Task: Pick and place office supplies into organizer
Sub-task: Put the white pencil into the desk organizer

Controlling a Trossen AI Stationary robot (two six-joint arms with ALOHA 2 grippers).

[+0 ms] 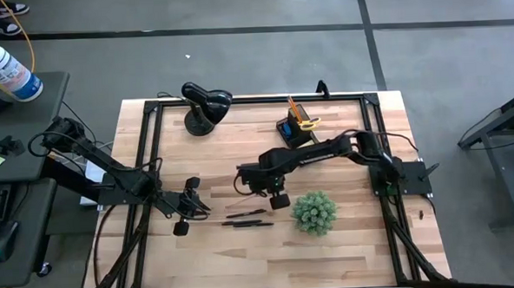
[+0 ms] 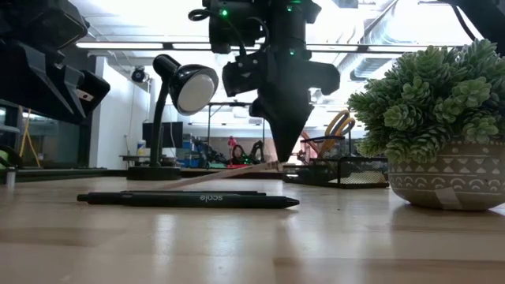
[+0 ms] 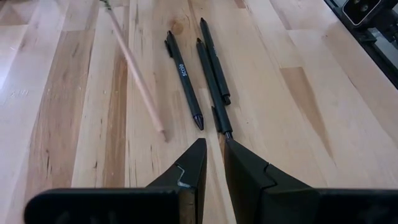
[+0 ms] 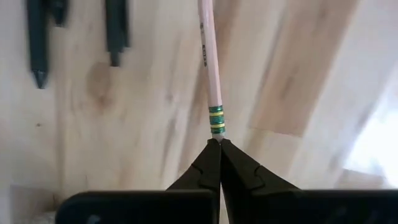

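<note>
A pale wooden pencil (image 4: 208, 56) slants up from the table to my right gripper (image 4: 219, 142), which is shut on it near the table's middle (image 1: 272, 193). Its pointed end (image 2: 154, 188) rests on the wood. Three thin black pens (image 1: 247, 218) lie side by side just nearer, also seen in the left wrist view (image 3: 183, 78). My left gripper (image 3: 213, 146) hovers left of the pens (image 1: 190, 203), a narrow gap between its fingers and nothing in it. The black organizer (image 1: 298, 129) stands at the far side, with yellow-handled scissors (image 1: 305, 120) upright in it. My right gripper pinches the pencil's eraser end, just past the green and gold ferrule (image 4: 216, 119), at the tips of its two fingers. The fingers (image 2: 282, 154) come from above, pointing down. That end is lifted, and the pencil slopes down to its point on the table.
A round green plant in a patterned pot (image 1: 315, 211) stands close to the right of my right gripper. A black domed desk lamp (image 1: 205, 107) stands at the far left. Bare wood lies toward the near edge (image 1: 271, 265).
</note>
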